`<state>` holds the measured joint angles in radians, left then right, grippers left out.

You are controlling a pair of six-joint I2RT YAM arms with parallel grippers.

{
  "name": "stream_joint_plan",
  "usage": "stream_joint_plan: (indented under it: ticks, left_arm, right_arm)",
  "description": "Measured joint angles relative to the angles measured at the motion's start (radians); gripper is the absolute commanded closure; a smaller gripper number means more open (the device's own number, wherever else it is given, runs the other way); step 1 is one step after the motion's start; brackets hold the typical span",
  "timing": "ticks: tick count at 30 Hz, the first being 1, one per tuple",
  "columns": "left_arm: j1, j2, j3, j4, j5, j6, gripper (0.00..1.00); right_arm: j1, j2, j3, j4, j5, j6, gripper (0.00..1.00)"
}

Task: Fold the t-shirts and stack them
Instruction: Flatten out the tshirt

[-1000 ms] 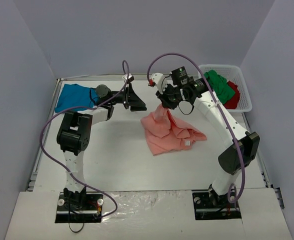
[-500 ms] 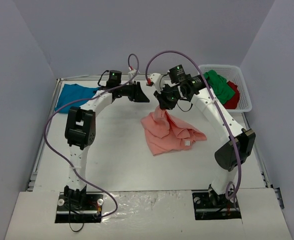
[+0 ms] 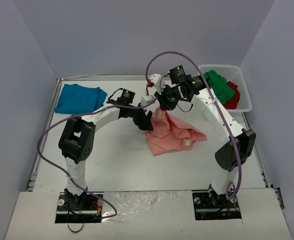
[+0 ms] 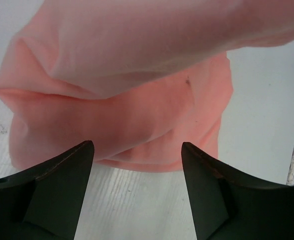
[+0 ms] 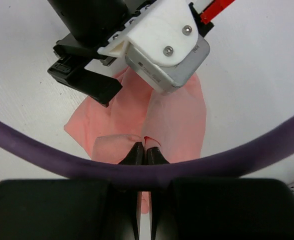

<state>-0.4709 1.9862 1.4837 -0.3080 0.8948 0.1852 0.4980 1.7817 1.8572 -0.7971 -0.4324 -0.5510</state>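
Since the pink shirt [image 3: 179, 135] lies crumpled at mid-frame on the bench [image 3: 117, 160], it needs spreading before any fold. The left tool [image 4: 137, 147] sits low at the shirt's left edge, jaws wide apart and empty, apparently positioned for a second hold. Just beyond, the right tool [image 5: 146, 149] is pinched tight on a raised peak of the cloth. Farther back, the teal shirt [image 3: 79, 97] lies at upper left. The green shirt [image 3: 218, 84] and red shirt [image 3: 233, 99] wait in the basket [image 3: 244, 87] at upper right.
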Motion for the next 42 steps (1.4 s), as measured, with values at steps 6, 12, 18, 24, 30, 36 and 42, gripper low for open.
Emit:
stream_joint_plan:
  ticks: [6,12,18,24,30,36,42]
  left_arm:
    - [-0.009,-0.111,-0.111,0.134,0.005,-0.06,0.28]
    - [-0.008,-0.214,-0.204,0.336,0.027,-0.151,0.21]
    - [-0.015,-0.2,-0.222,0.502,0.073,-0.27,0.2]
    - [-0.019,-0.149,-0.171,0.514,0.081,-0.249,0.29]
    - [-0.022,-0.116,-0.105,0.422,0.036,-0.137,0.31]
    - [-0.032,-0.106,-0.094,0.369,0.011,-0.078,0.32]
    - [-0.055,-0.101,-0.09,0.379,0.016,-0.127,0.33]
  right_arm:
    - [-0.013,-0.01,-0.008,-0.002,-0.003,-0.002,1.0]
    - [-0.029,-0.02,-0.017,0.004,-0.024,-0.024,1.0]
    - [-0.042,-0.024,-0.017,0.002,-0.06,-0.047,1.0]
    - [-0.06,-0.024,-0.017,-0.055,-0.108,-0.077,1.0]
    - [-0.067,-0.017,-0.017,-0.095,-0.136,-0.099,1.0]
    - [-0.068,-0.016,-0.021,-0.142,-0.167,-0.129,1.0]
    - [-0.075,-0.009,-0.036,-0.16,-0.211,-0.161,1.0]
